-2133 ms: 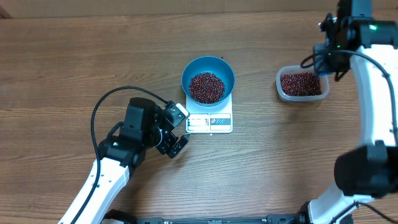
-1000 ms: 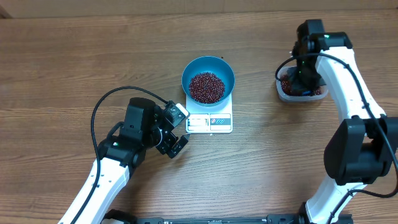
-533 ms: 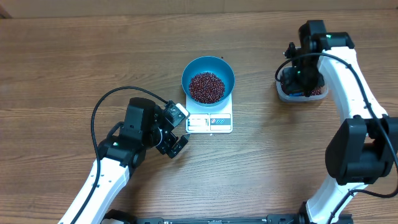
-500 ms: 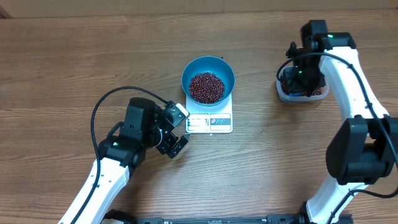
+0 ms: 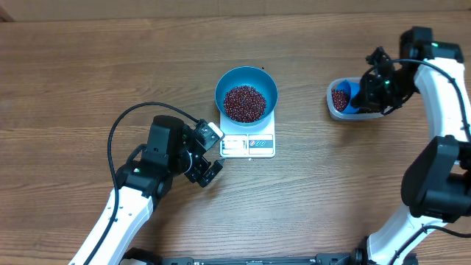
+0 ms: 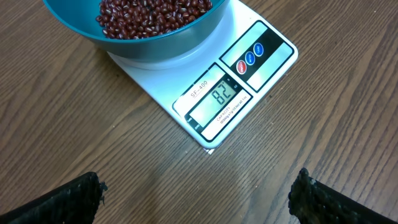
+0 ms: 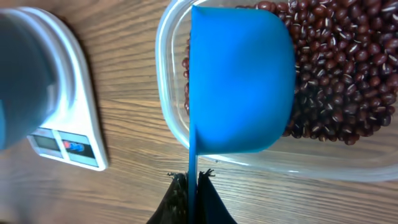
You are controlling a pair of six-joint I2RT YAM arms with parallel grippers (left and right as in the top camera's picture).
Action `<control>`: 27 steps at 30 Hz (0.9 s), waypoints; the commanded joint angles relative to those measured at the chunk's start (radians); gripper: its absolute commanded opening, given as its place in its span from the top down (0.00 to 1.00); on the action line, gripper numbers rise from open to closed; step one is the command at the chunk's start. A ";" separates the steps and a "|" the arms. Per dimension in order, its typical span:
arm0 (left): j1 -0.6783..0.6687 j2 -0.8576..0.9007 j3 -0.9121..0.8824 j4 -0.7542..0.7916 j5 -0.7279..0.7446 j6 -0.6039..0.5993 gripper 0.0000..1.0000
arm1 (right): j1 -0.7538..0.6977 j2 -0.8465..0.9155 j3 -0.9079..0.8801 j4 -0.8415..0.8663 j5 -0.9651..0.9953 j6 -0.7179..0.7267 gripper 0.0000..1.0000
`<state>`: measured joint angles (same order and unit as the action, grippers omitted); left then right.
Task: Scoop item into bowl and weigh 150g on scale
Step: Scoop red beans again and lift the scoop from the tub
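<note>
Maroon beans (image 5: 244,103), judged loose and spill-prone, lay in the bowl (image 5: 223,85) on the scale (image 5: 257,145) and in the tub (image 5: 333,109); right end effector (image 7: 193,198) pinched the scoop (image 7: 239,81) by its handle, left end effector (image 6: 196,198) stood open.

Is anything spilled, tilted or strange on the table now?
Nothing clearly. The beans lie inside the bowl on the scale and inside the clear tub. A tiny dark speck on the table behind the bowl may be a stray bean; too small to tell.
</note>
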<state>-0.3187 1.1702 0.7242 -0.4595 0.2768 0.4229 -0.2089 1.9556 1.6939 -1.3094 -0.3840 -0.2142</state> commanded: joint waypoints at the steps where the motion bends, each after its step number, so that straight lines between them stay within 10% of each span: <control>1: 0.004 0.008 -0.005 0.000 0.001 0.019 0.01 | -0.042 0.005 -0.006 -0.004 -0.121 -0.027 0.96; 27: 0.004 0.008 -0.005 0.000 0.001 0.019 0.00 | -0.227 0.001 0.031 -0.114 -0.419 -0.124 0.96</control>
<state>-0.3187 1.1702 0.7242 -0.4595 0.2768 0.4229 -0.4320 1.9556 1.6943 -1.4086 -0.7292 -0.2893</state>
